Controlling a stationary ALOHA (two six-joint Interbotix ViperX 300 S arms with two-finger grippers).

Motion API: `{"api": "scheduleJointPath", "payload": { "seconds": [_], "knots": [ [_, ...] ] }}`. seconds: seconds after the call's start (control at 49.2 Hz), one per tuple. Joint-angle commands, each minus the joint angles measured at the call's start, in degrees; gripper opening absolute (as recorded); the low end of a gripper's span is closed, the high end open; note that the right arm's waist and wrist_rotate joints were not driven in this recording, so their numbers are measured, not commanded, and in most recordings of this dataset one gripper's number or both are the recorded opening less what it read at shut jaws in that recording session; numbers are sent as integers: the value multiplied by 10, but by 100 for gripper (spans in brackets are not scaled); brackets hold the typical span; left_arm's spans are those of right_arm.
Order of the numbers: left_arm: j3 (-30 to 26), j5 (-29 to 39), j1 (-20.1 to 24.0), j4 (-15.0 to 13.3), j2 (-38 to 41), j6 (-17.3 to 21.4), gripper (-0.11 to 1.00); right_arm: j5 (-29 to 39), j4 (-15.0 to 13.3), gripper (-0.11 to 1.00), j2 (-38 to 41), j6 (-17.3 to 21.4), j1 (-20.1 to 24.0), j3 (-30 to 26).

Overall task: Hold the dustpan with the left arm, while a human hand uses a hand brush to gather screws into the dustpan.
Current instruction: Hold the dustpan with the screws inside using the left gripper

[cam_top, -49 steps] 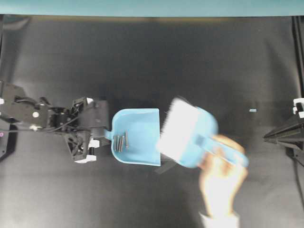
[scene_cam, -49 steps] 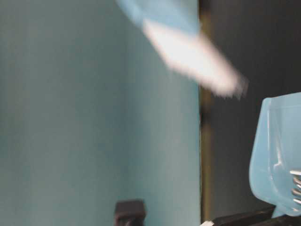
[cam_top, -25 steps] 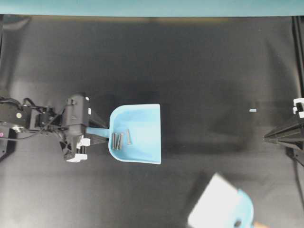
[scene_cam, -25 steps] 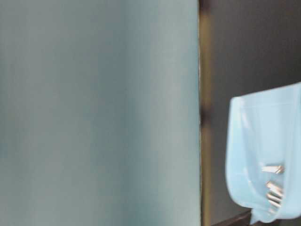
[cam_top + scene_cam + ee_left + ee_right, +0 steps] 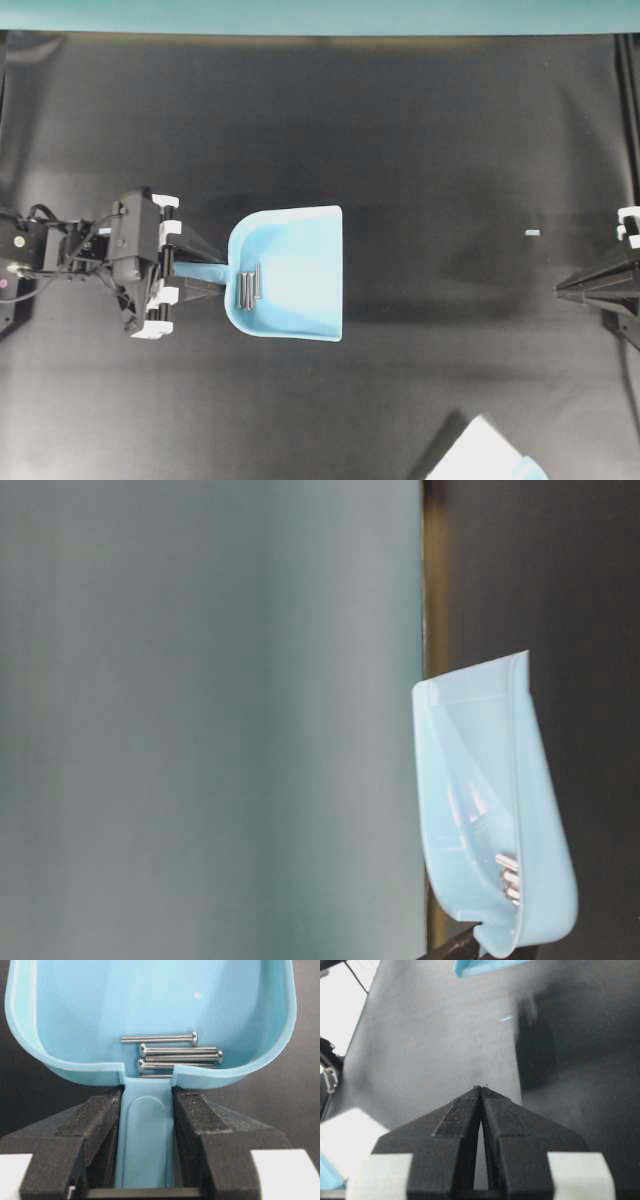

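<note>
The light blue dustpan [image 5: 295, 270] hangs above the table with its open edge raised, as the table-level view [image 5: 470, 780] shows. My left gripper [image 5: 212, 279] is shut on its short handle [image 5: 145, 1135], one black finger on each side. At least four silvery screws [image 5: 250, 286] lie against the pan's back wall, near the handle [image 5: 170, 1053]. The hand brush [image 5: 490, 457] shows only as white bristles and a blue corner at the bottom edge; no hand is in view. My right gripper [image 5: 560, 288] is shut and empty at the far right [image 5: 481, 1089].
A tiny pale blue speck [image 5: 532, 232] lies on the black mat near the right gripper and also shows in the right wrist view [image 5: 506, 1018]. A teal wall [image 5: 320, 15] borders the far edge of the mat.
The hand and brush have swung away from the dustpan to the bottom edge. My left arm has risen and tipped the pan's open edge up; the screws lie closer to the back wall.
</note>
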Motion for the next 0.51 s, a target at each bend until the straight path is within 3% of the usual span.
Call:
{"api": "scheduleJointPath", "payload": {
  "seconds": [0.0, 0.488],
  "knots": [
    [-1, -8, 2, 3, -16, 0, 31, -3, 1, 0, 3, 0, 0, -3],
    [8, -10, 1, 2, -32, -4, 31, -3, 1, 0, 3, -1, 0, -3]
  ]
}}
